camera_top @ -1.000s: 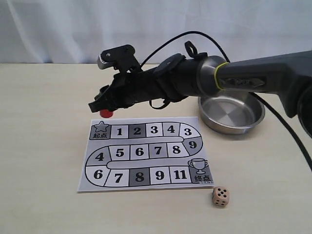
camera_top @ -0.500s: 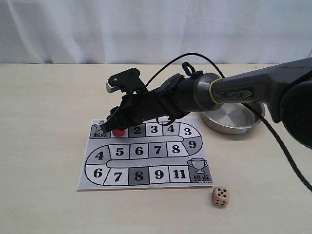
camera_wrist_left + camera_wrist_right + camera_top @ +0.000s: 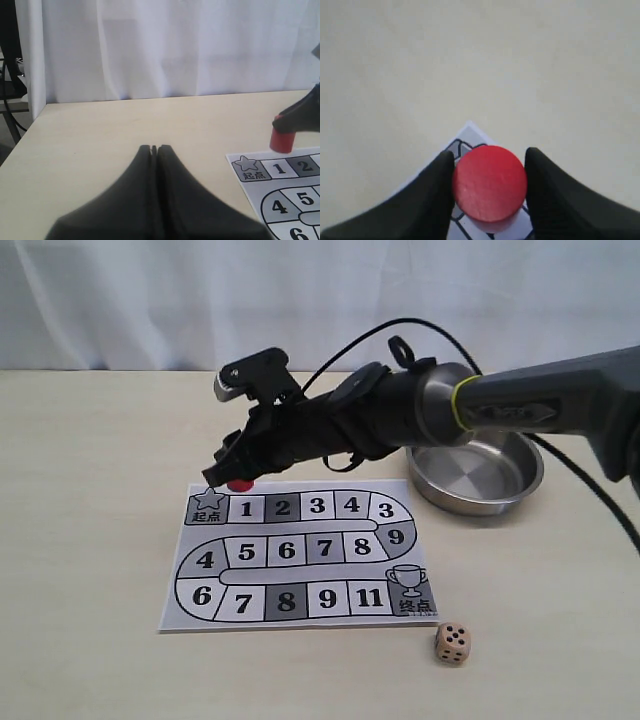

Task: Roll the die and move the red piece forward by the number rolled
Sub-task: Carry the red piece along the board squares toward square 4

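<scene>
The red piece (image 3: pixel 239 484) is pinched between the fingers of my right gripper (image 3: pixel 228 478), which is shut on it. It hangs above the back left corner of the numbered paper board (image 3: pixel 290 552), by the star square. The right wrist view looks down on the red piece's (image 3: pixel 490 182) round top between both black fingertips, with the board's corner (image 3: pixel 465 137) beneath. The light-wood die (image 3: pixel 452 643) rests on the table off the board's front right corner. My left gripper (image 3: pixel 154 148) is shut on nothing over bare table, with the red piece (image 3: pixel 281 140) far to one side.
A shallow steel bowl (image 3: pixel 475 475) stands behind the board's right end, partly covered by the right arm. A white curtain runs along the back of the table. A black cable loops over the right arm.
The right gripper carried the red piece from behind the board's corner down over the start and 1 squares, then rose and drew back slightly. The die has not moved.
</scene>
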Motion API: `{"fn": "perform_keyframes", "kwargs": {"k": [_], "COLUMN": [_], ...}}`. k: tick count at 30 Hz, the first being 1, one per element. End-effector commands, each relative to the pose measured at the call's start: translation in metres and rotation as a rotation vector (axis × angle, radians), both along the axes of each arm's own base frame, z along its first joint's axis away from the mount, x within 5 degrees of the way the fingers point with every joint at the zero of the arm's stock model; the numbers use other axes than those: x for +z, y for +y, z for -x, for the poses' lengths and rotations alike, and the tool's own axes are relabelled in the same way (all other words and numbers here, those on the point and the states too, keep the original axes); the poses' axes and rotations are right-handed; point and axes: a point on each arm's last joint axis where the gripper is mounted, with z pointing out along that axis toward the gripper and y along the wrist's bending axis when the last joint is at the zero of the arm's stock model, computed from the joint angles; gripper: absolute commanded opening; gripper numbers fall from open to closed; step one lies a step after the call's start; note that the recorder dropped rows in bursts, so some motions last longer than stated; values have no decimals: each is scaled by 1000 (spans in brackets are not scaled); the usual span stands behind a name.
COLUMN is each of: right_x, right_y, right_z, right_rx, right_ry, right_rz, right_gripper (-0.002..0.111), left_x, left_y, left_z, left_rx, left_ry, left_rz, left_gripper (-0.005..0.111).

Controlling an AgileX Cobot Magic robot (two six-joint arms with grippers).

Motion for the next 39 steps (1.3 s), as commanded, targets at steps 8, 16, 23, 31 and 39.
{"fn": "perform_keyframes", "kwargs": {"k": [8, 16, 23, 31, 39], "right_x": [12, -33, -46, 10, 15], "right_y": [-39, -55, -55, -58, -66], "right_z": [-10, 2, 1, 1, 5], "right_rx": [-85, -127, -152, -168, -171], "right_ry": [-2, 96, 134, 2, -38], "right_rz": [4, 82, 72, 21, 60], "right_gripper": [4, 4, 4, 4, 4], "left_x": [1, 1, 1, 1, 1], "left_y": [0, 0, 0, 0, 0], "left_z": [0, 0, 0, 0, 0], "left_rx": [0, 0, 0, 0, 0], "left_ry": [-12, -12, -12, -12, -12], "left_rz": [-2, -2, -2, -2, -2], "left_gripper": [0, 0, 0, 0, 0]}}
